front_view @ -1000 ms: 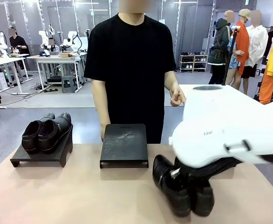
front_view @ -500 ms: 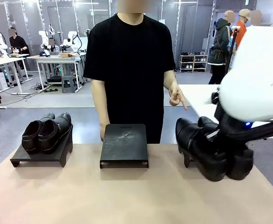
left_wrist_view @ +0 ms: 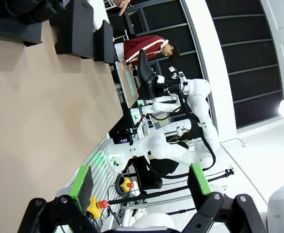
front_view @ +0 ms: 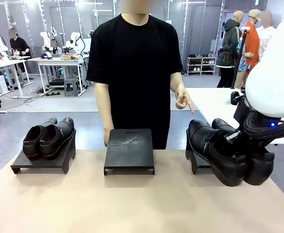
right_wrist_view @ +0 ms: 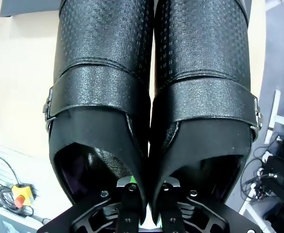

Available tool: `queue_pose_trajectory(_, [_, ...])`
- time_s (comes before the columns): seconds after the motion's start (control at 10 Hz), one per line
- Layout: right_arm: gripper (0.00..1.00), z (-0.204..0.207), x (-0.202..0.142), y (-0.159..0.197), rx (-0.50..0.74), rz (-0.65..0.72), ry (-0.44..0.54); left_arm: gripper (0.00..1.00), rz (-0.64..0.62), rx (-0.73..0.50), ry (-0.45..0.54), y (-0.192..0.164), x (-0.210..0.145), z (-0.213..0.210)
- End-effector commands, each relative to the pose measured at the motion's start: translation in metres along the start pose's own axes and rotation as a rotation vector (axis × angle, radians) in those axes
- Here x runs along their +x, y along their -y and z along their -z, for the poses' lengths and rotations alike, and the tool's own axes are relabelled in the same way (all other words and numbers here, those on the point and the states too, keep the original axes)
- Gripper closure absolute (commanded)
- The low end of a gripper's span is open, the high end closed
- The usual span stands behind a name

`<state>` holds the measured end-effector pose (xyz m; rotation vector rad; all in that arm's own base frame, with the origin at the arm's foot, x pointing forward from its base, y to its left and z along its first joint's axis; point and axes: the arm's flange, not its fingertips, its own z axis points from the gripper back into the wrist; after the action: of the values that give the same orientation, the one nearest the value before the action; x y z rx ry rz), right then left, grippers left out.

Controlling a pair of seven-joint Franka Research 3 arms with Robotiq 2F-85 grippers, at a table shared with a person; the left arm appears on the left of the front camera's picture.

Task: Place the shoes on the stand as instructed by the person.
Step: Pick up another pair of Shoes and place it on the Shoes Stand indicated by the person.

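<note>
Black leather dress shoes (front_view: 219, 155), a rounded-toe pair, hang tilted over the table's (front_view: 132, 204) right side, the right arm's jaws pinched shut on their two touching inner walls; the left arm's jaws stand wide and empty. That thin hold could slip, or a heel catch the bare black stand (front_view: 129, 150). Which stand the person's pointing hand (front_view: 183, 99) means, I can't tell.
</note>
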<state>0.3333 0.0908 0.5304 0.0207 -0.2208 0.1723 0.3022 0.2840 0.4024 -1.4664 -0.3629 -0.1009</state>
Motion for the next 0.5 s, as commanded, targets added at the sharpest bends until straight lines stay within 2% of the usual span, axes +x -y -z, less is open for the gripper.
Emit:
queue_pose_trajectory(0.0, [1.0, -0.005, 0.003, -0.002, -0.007, 0.014, 0.025, 0.0, 0.001, 0.02, -0.002, 0.001, -0.003, 0.002])
queue_pose_trajectory(0.2, [1.0, -0.005, 0.003, -0.002, -0.007, 0.014, 0.025, 0.0, 0.001, 0.02, -0.002, 0.001, -0.003, 0.002])
queue_pose_trajectory(0.3, [0.9, 0.001, 0.0, -0.001, -0.002, -0.002, -0.003, 0.0, 0.001, 0.02, -0.002, 0.001, -0.003, 0.002])
queue_pose_trajectory(0.4, [0.9, 0.006, 0.018, 0.01, -0.054, 0.068, 0.057, 0.0, 0.001, 0.02, -0.002, 0.001, -0.003, 0.002])
